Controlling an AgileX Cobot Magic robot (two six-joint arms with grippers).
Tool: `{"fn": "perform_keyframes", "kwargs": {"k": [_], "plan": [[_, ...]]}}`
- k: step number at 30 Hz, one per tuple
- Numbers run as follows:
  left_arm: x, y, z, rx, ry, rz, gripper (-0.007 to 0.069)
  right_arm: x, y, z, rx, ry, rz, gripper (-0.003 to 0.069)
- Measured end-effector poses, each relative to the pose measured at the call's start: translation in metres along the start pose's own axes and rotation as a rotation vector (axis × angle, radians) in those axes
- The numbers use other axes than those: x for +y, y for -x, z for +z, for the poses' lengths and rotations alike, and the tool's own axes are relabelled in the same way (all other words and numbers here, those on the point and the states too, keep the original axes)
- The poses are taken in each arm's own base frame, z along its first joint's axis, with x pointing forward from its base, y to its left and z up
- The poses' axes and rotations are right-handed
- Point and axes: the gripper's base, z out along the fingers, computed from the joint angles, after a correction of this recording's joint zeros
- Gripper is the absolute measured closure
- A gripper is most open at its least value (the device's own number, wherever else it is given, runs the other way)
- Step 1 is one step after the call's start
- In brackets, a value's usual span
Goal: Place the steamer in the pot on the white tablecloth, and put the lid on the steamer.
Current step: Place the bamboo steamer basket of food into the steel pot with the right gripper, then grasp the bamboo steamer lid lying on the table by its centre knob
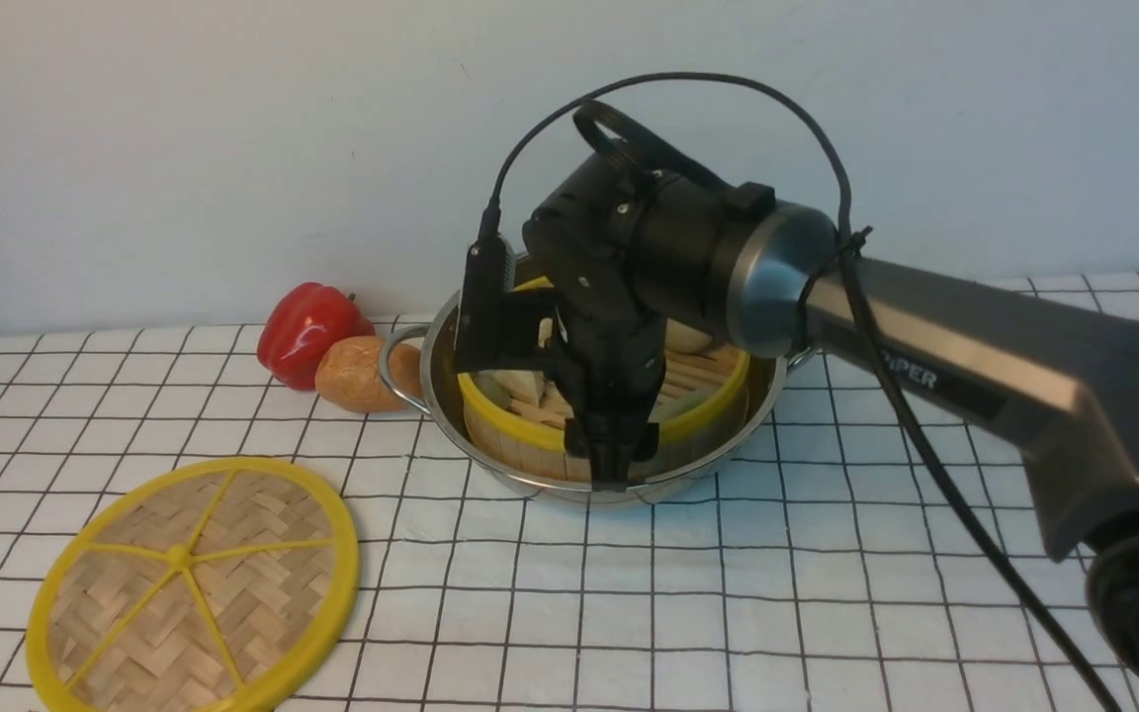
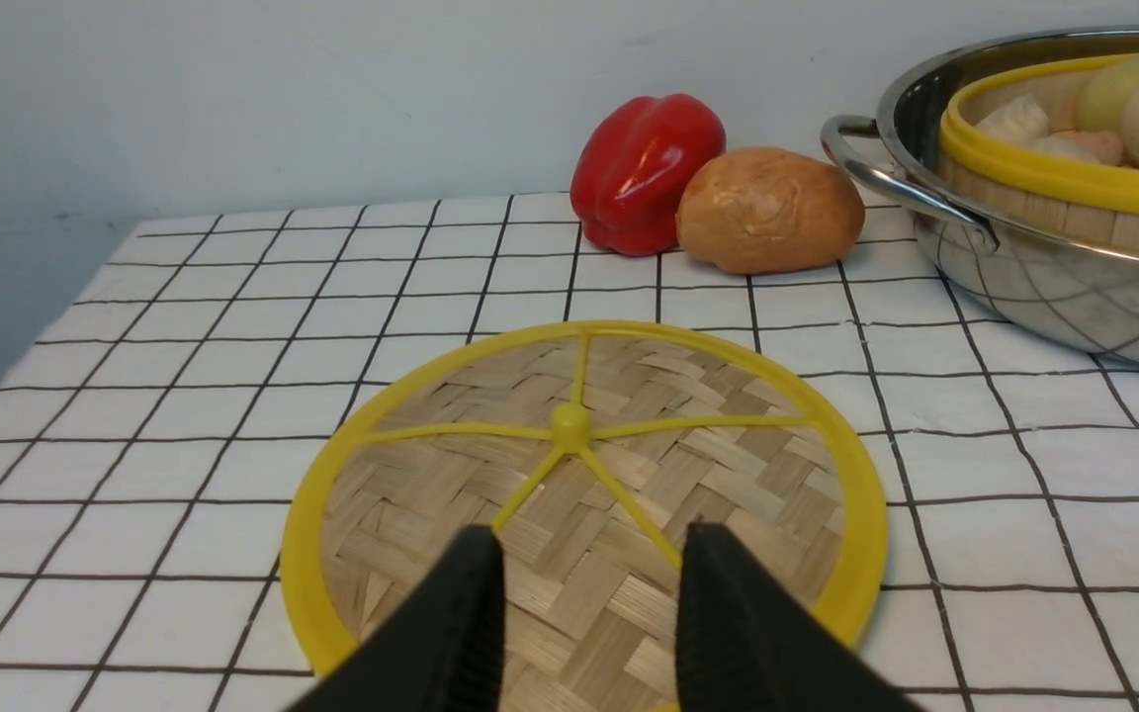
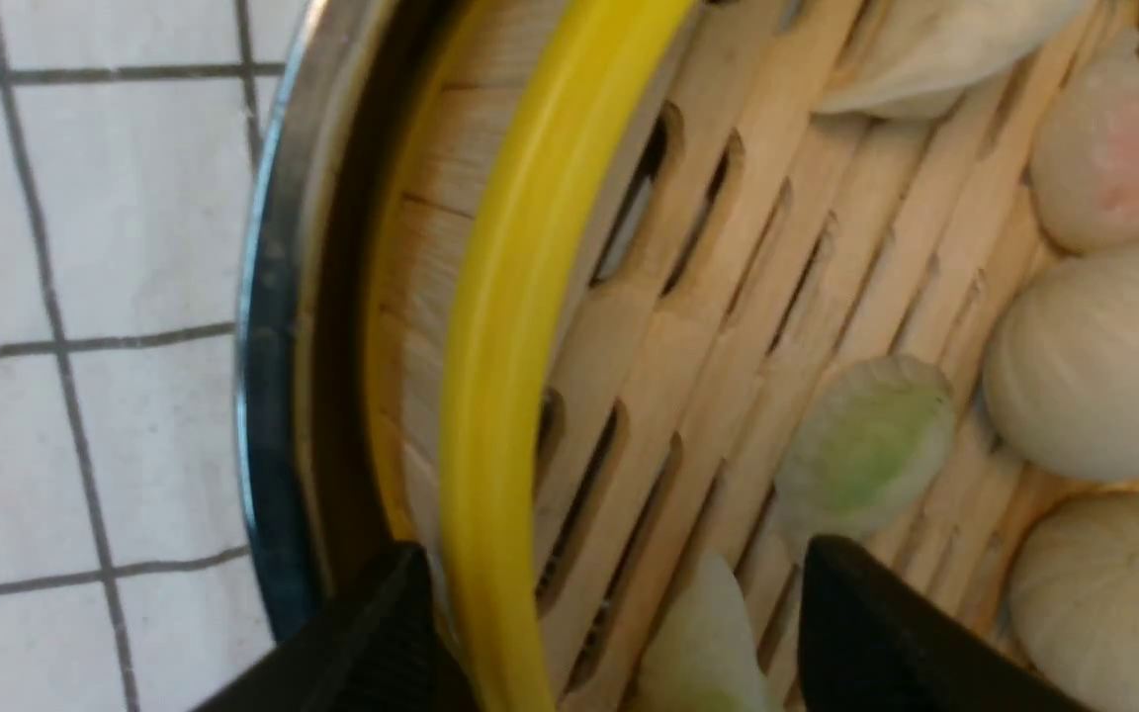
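1. Steamer (image 1: 515, 450): slatted bamboo basket with yellow rims, seated inside the pot (image 1: 728, 455). It holds white dumplings (image 3: 1094, 366) and a green-tinted dumpling (image 3: 866, 445).
2. Pot: shiny steel with loop handles, standing on the white tablecloth (image 1: 777, 593) that covers the worktop.
3. Right tool (image 1: 613, 473): pointing down at the steamer's near edge. Its fingers are spread wide, straddling the yellow top rim. One sits in the gap between pot wall and basket, just beside the rim. The other sits inside over the slats, clear of the rim, so it grips nothing.
4. Lid (image 1: 194, 583): woven disc with yellow rim and spokes, flat on the cloth, well to the left of the pot.
5. Left tool (image 2: 591, 539): fingers apart and empty, held back in front of the lid.
6. Red bell pepper (image 1: 307, 331) and brown bread roll (image 1: 362, 374): touching each other, beside the pot's left handle.
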Motion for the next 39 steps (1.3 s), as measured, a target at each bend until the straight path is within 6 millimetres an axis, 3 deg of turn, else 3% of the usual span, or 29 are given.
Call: {"fn": "perform_keyframes", "kwargs": {"k": [5, 9, 12, 13, 16, 25, 33, 39], "plan": [[0.0, 0.0, 0.0, 0.0, 0.0, 0.0, 0.0382, -0.004, 0.001, -0.009, -0.031, -0.029, 0.044, 0.0172], [0.0, 0.0, 0.0, 0.0, 0.0, 0.0, 0.0382, -0.019, 0.002, -0.041, -0.128, -0.143, 0.121, 0.0236], [0.0, 0.0, 0.0, 0.0, 0.0, 0.0, 0.0382, -0.031, 0.0, -0.074, -0.215, -0.242, 0.208, 0.0319], [0.0, 0.0, 0.0, 0.0, 0.0, 0.0, 0.0382, -0.032, -0.001, -0.076, -0.221, -0.247, 0.219, 0.0332], [0.0, 0.0, 0.0, 0.0, 0.0, 0.0, 0.0382, -0.042, -0.008, -0.111, -0.292, -0.333, 0.278, 0.0447], [0.0, 0.0, 0.0, 0.0, 0.0, 0.0, 0.0382, -0.045, -0.018, -0.176, -0.495, -0.341, 0.46, 0.0657], [0.0, 0.0, 0.0, 0.0, 0.0, 0.0, 0.0382, -0.046, -0.023, -0.249, -0.914, -0.284, 0.745, 0.0672], [0.0, 0.0, 0.0, 0.0, 0.0, 0.0, 0.0382, -0.047, -0.021, -0.257, -0.996, -0.264, 0.785, 0.0669]]}}
